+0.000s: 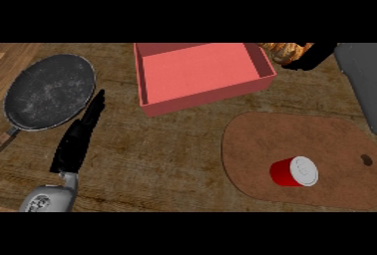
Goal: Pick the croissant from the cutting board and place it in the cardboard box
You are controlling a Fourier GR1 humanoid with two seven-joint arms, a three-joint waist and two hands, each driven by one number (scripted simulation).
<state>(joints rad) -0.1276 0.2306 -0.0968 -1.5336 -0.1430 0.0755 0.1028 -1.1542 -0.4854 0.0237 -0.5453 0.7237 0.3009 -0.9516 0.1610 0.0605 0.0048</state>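
The golden-brown croissant is up at the view's top right, off the cutting board, just beyond the far right corner of the pinkish cardboard box. My right hand is curled round the croissant's right side and hides part of it. The box is open-topped and nothing shows inside it. My left hand rests open at the lower left, fingers straight and pointing away from me, between the pan and the box.
A dark round frying pan lies at the far left with its handle toward the left edge. A red can with a white lid lies on the cutting board's near part. My grey right forearm runs along the right edge.
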